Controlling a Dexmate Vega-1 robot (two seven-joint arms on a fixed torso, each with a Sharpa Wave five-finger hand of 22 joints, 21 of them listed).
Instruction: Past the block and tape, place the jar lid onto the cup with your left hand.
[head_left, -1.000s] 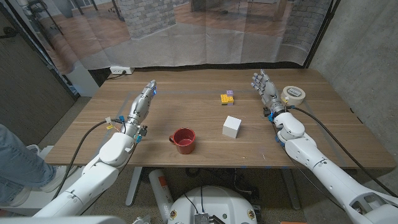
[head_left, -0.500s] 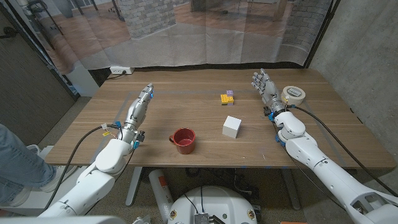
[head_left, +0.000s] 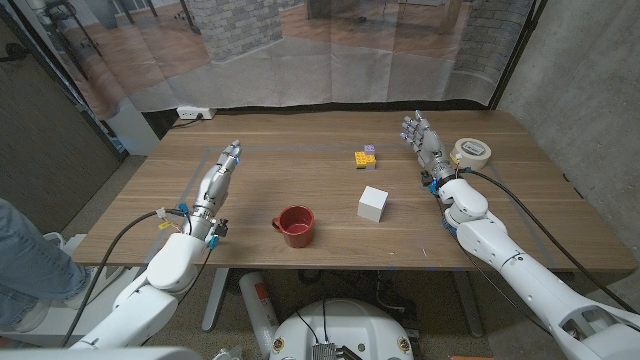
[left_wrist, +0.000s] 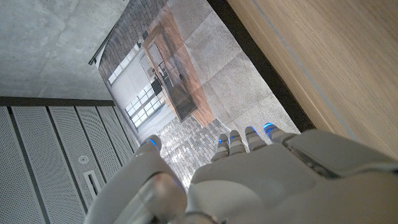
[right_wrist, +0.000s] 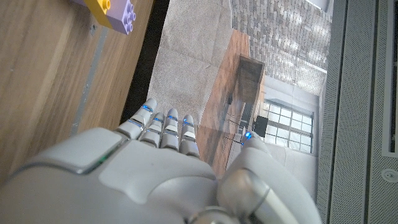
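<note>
**Not yet reaching: jar lid out of sight**

My left robot hand (head_left: 218, 176) hovered over the counter (head_left: 300, 160), fingers extended, grasping nothing; my right robot hand (head_left: 424, 145) was likewise released beside the tape (head_left: 470, 152). The red cup (head_left: 295, 225) stood near the white block (head_left: 373, 203). I could pick out no jar lid, so finding it seemed my next need.

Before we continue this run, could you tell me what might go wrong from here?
1. The left hand holds nothing, and I cannot make out a jar lid on the table; the tape roll might be mistaken for it.
2. A left-arm reach to the table's right side could clip the right hand, the white block or the toy bricks.
3. The red cup stands near the front edge; a nudge might push it off.
</note>
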